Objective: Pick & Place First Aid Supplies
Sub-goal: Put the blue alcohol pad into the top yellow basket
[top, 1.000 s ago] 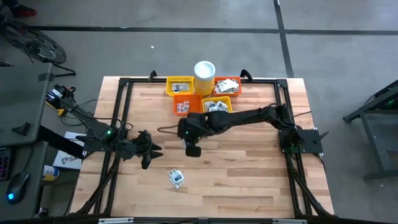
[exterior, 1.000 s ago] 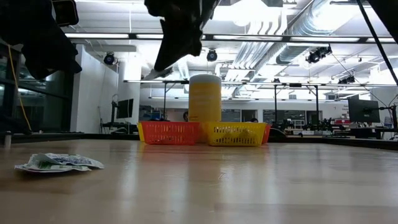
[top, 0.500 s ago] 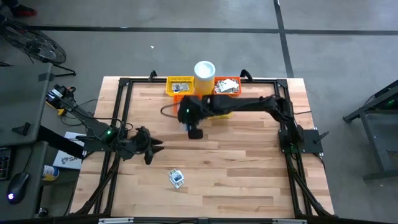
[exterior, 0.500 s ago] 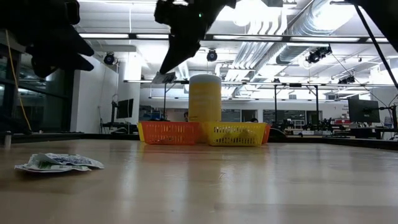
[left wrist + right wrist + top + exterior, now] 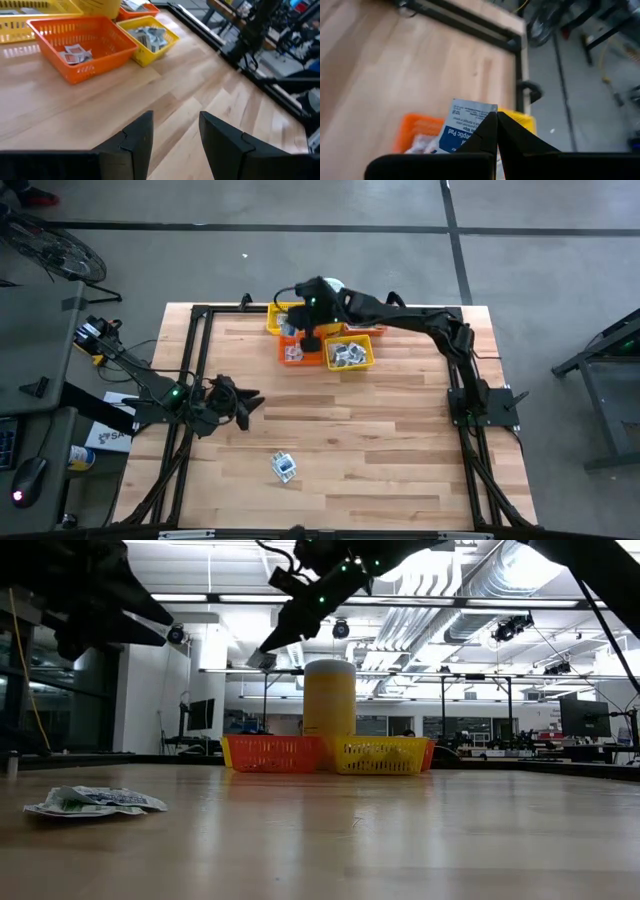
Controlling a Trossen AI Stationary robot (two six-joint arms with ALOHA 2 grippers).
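Close to the front of the bench (image 5: pixel 400 460), a few packets (image 5: pixel 284 466) lie in a small heap, so some work is left. A bit further back, the left hand (image 5: pixel 243 404) waits over bare wood with its fingers apart, holding nothing. At the far edge sit the baskets (image 5: pixel 348 353), and many packets are already inside them. The right hand (image 5: pixel 311 337) is up above those baskets, pinched tight on a white and blue packet (image 5: pixel 462 131). I think it goes in next.

The right wrist view shows that held packet best. Only the top view shows the whole bench and both arms.
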